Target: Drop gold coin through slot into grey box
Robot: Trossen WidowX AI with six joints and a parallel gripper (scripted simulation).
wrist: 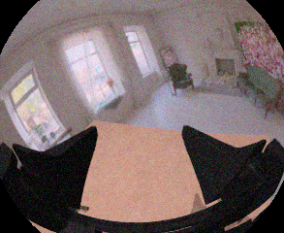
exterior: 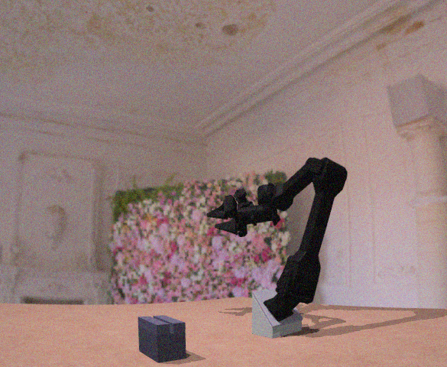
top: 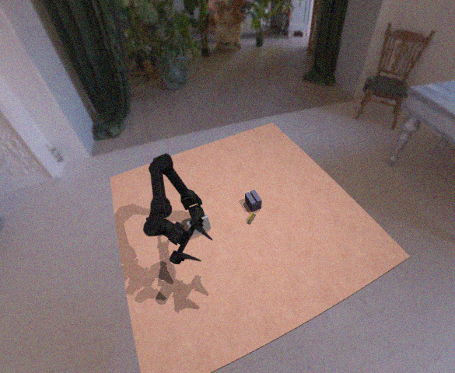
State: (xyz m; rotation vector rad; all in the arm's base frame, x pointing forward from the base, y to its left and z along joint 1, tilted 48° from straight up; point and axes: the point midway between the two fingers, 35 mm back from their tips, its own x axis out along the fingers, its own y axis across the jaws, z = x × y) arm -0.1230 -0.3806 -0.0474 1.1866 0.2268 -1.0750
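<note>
Spreading across the middle of the top view, a peach mat carries a folded black arm at centre-left, its claw spread wide and holding nothing. Right of it sits the grey box, slot up. Just below the box, the gold coin stands in its dark-green holder.
</note>
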